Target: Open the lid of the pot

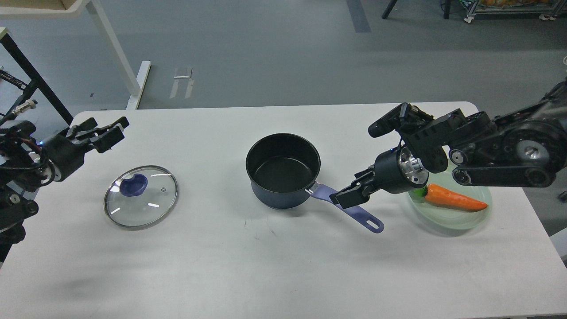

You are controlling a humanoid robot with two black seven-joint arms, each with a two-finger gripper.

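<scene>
The dark pot stands uncovered at the table's middle, its purple handle pointing to the front right. Its glass lid with a blue knob lies flat on the table to the left, apart from the pot. My left gripper is open and empty, raised behind and to the left of the lid. My right gripper hovers just over the middle of the handle with its fingers apart, holding nothing.
A pale green plate with an orange carrot sits at the right, under my right arm. The white table ends at a front edge near the frame's bottom. A black frame and a white desk leg stand beyond the far left corner.
</scene>
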